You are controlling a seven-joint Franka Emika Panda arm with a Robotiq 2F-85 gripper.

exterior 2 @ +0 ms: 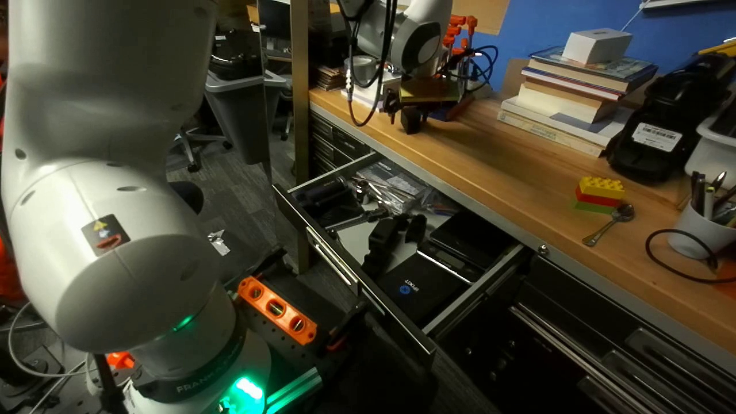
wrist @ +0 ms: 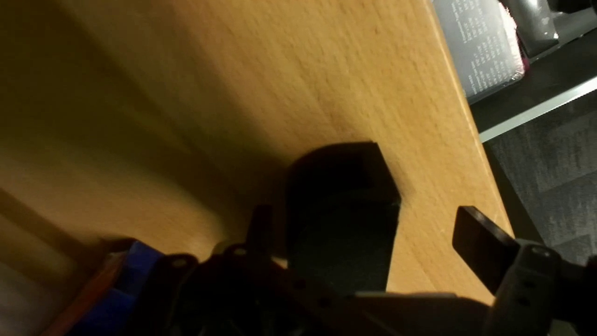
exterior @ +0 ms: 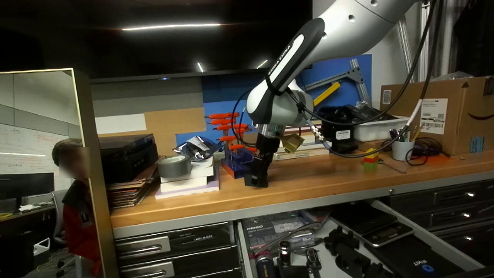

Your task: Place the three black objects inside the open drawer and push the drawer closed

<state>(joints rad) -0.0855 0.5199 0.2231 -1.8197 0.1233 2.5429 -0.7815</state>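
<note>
Black block (wrist: 343,233) with one rounded side sits on the desk (wrist: 303,70), within the gap of the pincer (wrist: 366,228), whose fingers (wrist: 482,247) stand wide apart, not clamped on it. In the wrist view one finger is just beside the block at nine o'clock, too shadowed to tell whether it touches; the opposite finger, toward three o'clock, is clear of it. The pincer's own body hides the block's six o'clock end.

Nearest neighbour is a rack of orange-handled hex keys (exterior: 233,164), crowding the pincer at ten o'clock in an exterior view. At nine o'clock, stacked books (exterior: 183,186) carry a roll of duct tape (exterior: 173,168). At three o'clock, well apart, stand toy bricks (exterior: 371,159), with a spoon (exterior 2: 623,213) just beside them.

Between four and five o'clock, past the desk's front edge, is the open drawer (exterior: 426,237). Chunky black pieces (exterior 2: 384,233) lie in it near an iFixit case (exterior 2: 422,284); how many there are, I cannot tell. The wrist view catches only a corner of the drawer, at two o'clock.

Each exterior view has something to itself: a cardboard box (exterior: 436,119) between two and three o'clock, and an orange bar with three round openings (exterior 2: 261,298) at seven o'clock.
</note>
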